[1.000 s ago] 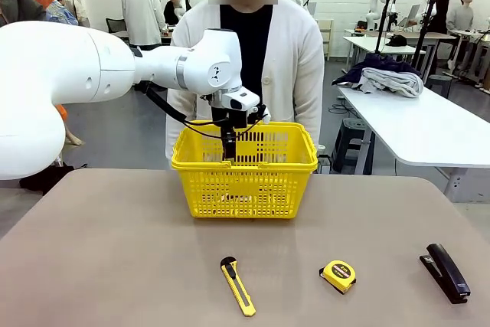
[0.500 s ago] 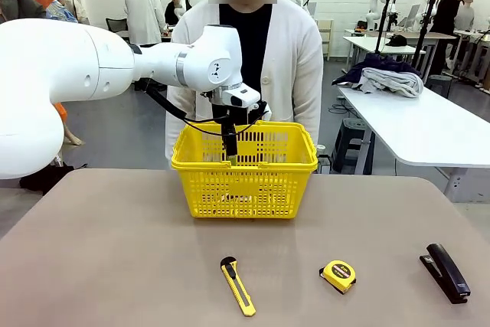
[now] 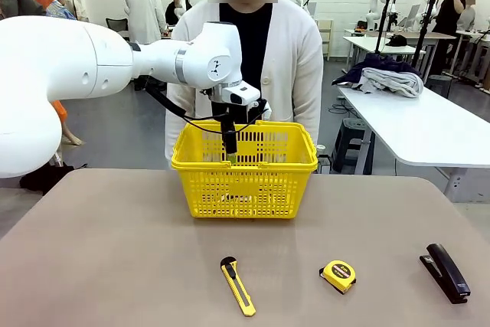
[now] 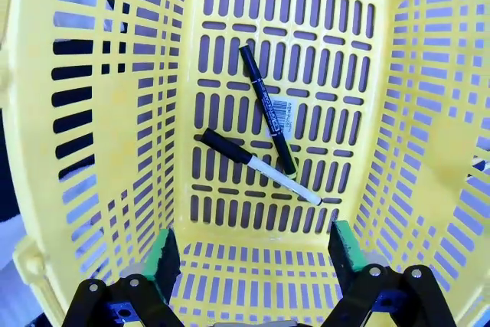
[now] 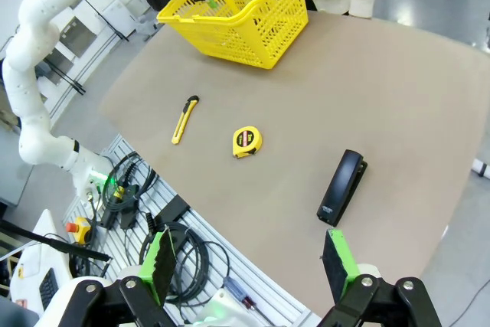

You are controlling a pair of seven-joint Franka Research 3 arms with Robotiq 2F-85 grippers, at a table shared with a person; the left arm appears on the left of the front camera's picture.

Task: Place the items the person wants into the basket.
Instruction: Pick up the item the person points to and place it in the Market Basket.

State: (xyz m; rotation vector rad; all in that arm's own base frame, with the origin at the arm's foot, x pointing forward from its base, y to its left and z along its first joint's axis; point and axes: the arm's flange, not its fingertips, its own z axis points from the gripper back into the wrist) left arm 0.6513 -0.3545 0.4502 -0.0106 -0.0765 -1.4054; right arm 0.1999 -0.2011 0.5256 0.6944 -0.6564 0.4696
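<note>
Basket (image 4: 432, 135) holds two — one pen (image 4: 268, 109), one marker (image 4: 260, 166).

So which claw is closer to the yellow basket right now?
Left. The left claw hangs open over the basket; the right claw sits open far back, past the stapler.

From the front, the near wall of the large yellow lattice plastic basket (image 3: 245, 189) mostly hides its floor. The left wrist view cuts off its rim; the small white barcode label (image 4: 284, 115) there is unreadable.
</note>
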